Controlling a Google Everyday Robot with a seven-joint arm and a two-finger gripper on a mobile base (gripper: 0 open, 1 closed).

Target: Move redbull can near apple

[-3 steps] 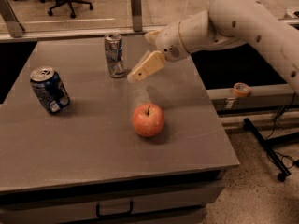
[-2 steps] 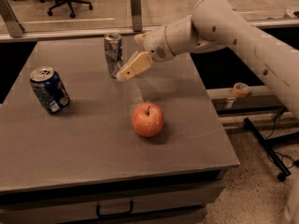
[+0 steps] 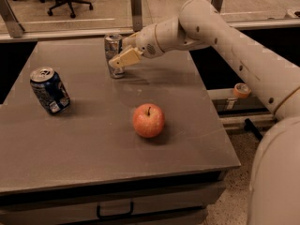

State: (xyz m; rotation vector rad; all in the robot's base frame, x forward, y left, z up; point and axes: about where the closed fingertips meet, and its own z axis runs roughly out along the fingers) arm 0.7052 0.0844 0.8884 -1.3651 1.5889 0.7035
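1. Upper centre of the frame: redbull can [image 3: 112,47], upright on the surface [image 3: 93,149], well apart from the apple [image 3: 148,120] at frame centre.
2. Pincer [image 3: 123,58]: just right of the can, overlapping its lower half; whether open or closed cannot be told.
3. Handling, as judged: light, thin-walled, slick, easily toppled; grip across the mid-body.
4. Hidden: can's lower right side behind the pincer; contact uncertain.

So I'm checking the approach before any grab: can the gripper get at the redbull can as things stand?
Probably yes. The gripper is right at the upright redbull can on the far side of the table. The apple and the blue can sit well apart, so nothing seems in the way.
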